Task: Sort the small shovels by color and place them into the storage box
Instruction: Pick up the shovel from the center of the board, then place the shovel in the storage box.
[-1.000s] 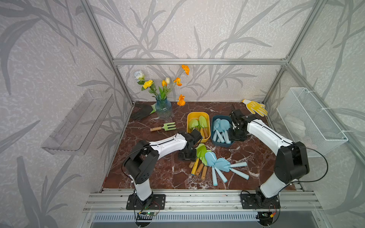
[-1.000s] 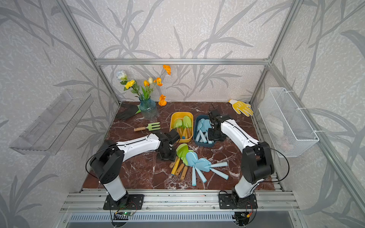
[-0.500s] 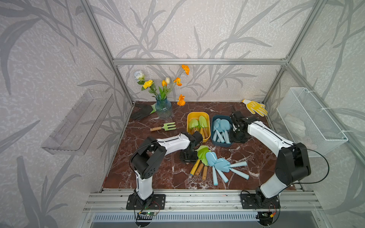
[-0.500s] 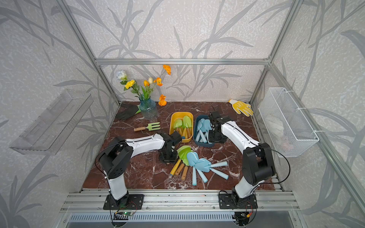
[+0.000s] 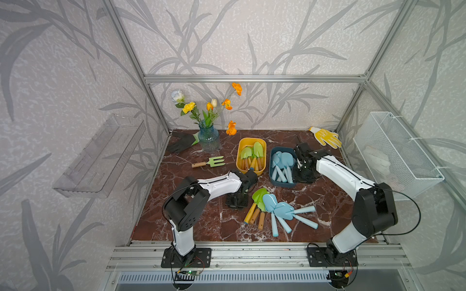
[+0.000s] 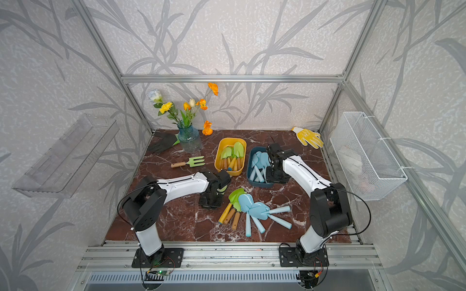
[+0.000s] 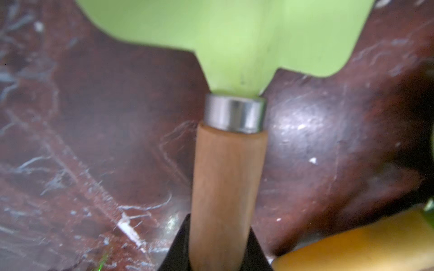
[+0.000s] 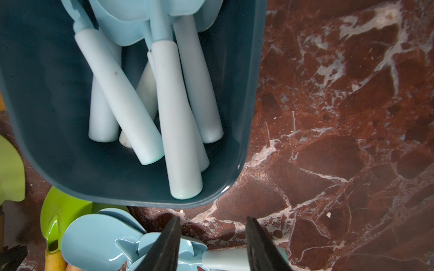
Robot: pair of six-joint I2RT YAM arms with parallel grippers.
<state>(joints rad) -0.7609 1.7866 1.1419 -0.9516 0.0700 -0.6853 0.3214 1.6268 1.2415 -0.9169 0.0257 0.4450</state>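
our left jaws are closed on the brown wooden handle of a green shovel [image 7: 229, 164], near the front edge of the yellow box [image 5: 238, 158]; we cannot tell whether it touches the tabletop [image 5: 227, 226]. our right jaws stand apart, holding nothing, beside the blue box [image 8: 237, 93] at its near corner. the loose shovels [image 5: 273, 210] lie between the arms, with bare tabletop to either side of them.

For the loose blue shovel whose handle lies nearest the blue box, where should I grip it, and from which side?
Grip the blue shovel by its handle, from above, jaws across it: the handle lies flat, sticking out of the pile, while its blade overlaps other blades.
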